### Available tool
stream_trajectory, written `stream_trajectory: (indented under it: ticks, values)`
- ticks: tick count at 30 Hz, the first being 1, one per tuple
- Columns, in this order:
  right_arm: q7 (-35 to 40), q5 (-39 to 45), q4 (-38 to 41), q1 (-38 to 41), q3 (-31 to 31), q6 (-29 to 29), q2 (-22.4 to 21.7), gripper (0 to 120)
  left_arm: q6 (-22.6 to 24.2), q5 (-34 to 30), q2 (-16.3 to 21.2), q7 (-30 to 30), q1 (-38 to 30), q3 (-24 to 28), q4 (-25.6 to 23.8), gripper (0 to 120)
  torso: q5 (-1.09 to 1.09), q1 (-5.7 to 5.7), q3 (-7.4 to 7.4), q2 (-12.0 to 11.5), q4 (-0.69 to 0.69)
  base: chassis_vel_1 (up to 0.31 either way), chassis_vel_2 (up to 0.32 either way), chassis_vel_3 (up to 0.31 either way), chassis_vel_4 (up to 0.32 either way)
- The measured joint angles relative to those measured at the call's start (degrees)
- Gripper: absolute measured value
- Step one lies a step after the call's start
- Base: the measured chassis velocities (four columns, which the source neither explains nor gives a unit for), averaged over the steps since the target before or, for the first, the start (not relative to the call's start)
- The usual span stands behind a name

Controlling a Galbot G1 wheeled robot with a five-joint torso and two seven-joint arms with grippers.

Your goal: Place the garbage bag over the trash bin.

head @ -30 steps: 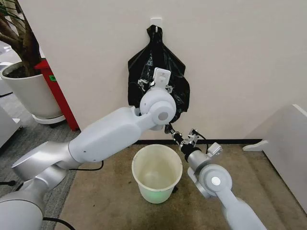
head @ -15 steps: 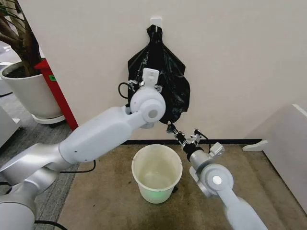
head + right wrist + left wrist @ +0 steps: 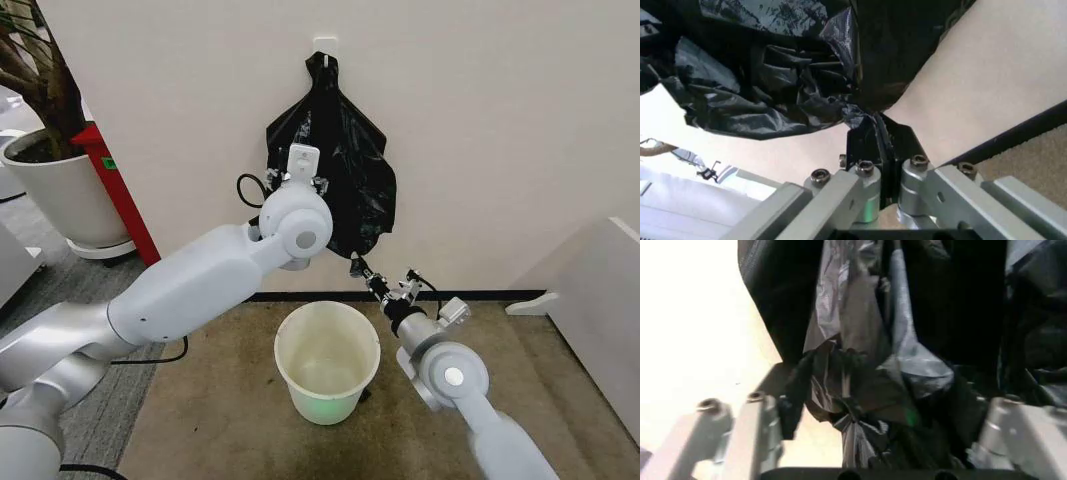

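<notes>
Both of my grippers are working the garbage bag [image 3: 335,180] hanging on the wall above the trash bin [image 3: 327,361]. My right gripper [image 3: 356,266] is pinching its lower edge; my left gripper [image 3: 873,440], fingers spread around crumpled plastic, is sliding leftward, closing to grip the bag.

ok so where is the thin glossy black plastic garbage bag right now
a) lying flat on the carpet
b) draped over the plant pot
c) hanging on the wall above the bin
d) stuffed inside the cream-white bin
c: the thin glossy black plastic garbage bag hangs on the wall, with the right gripper shut on its lower edge, above the round cream-white plastic trash bin.
</notes>
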Motion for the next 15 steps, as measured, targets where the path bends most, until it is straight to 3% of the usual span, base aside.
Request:
stream_trajectory:
  ticks: [15]
  values:
    - [-0.8, -2.2, 0.7, -0.8, 0.7, -0.7, -0.2, 0, -0.6, -1.5, -0.1, 0.5, -0.1, -0.2, -0.7, 6, 0.00, 0.00, 0.00, 0.0, 0.00, 0.000, 0.000, 0.000, 0.000]
